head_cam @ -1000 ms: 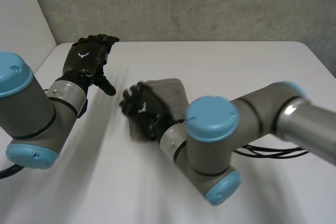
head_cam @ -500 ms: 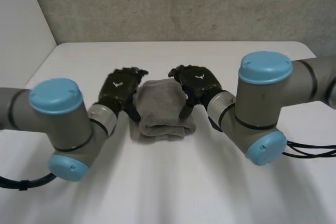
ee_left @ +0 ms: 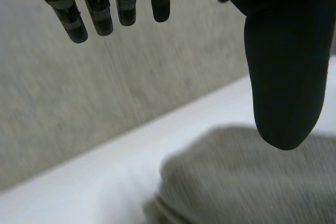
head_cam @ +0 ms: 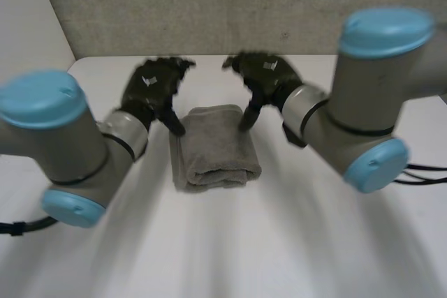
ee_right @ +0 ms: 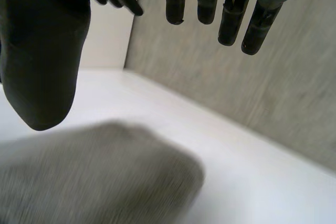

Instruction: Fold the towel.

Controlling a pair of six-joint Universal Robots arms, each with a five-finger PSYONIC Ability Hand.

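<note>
A grey towel (head_cam: 213, 146) lies folded into a small thick rectangle on the white table (head_cam: 230, 242). My left hand (head_cam: 155, 87) hovers above its far left corner, fingers straight and spread, holding nothing. My right hand (head_cam: 264, 78) hovers above the far right corner, likewise open and empty. In the left wrist view the towel (ee_left: 252, 182) lies below my thumb (ee_left: 283, 77), with the fingers (ee_left: 100, 9) clear of it. In the right wrist view the towel (ee_right: 89, 177) sits under the thumb (ee_right: 44, 61), apart from the fingers (ee_right: 231, 9).
A grey wall (head_cam: 230, 5) runs along the table's far edge. A white panel (head_cam: 28, 40) stands at the far left. Bare white tabletop surrounds the towel on every side.
Both hands have lifted off the towel's sides and risen toward its far corners. A second ago the right hand was on the towel and the left was off to the far left.
</note>
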